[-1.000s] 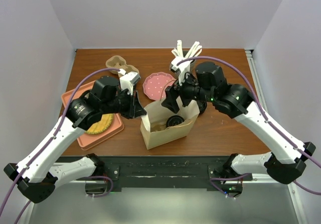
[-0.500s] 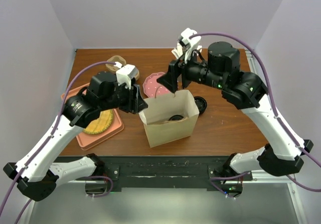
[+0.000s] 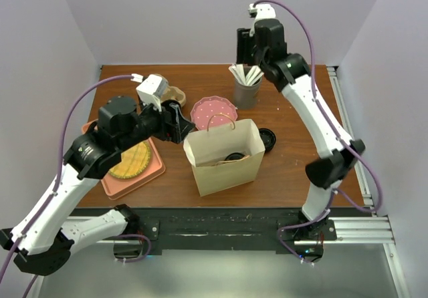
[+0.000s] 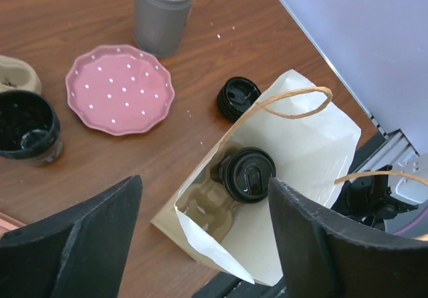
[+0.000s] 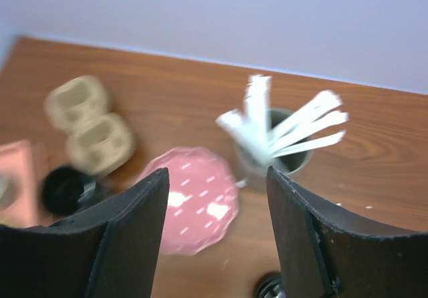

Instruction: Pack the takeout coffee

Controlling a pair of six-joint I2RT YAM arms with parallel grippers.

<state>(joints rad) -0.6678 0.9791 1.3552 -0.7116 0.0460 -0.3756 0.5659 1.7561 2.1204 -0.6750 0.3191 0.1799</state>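
A paper bag (image 3: 224, 170) stands open in the middle of the surface (image 3: 297, 171). The coffee cup (image 4: 247, 174) is down inside the bag. It stands up and has a black top on it. From above, you can look right down on that top. A loose lid (image 3: 267, 139) lies flat on the surface, just beside the bag's back right corner.

The left fingers (image 3: 175, 124) are up by the bag's left top edge. They are spread wide apart and hold nothing. I cannot tell if they touch the bag.

The right fingers (image 3: 242, 44) are lifted high over the far side of the surface, above the grey cup (image 3: 246, 92). They are apart too, with nothing between them. The right wrist view is blurry.

The grey cup stands behind the bag and is full of white sticks (image 5: 281, 127). A pink plate (image 3: 211, 111) with white dots lies behind the bag, to the left of the grey cup. Left of the plate is a black cup (image 4: 27, 124), and next to it a brown cup holder (image 3: 176, 96). A tray (image 3: 144, 176) sits on the left side of the surface, with a round yellow thing (image 3: 130, 161) on it.
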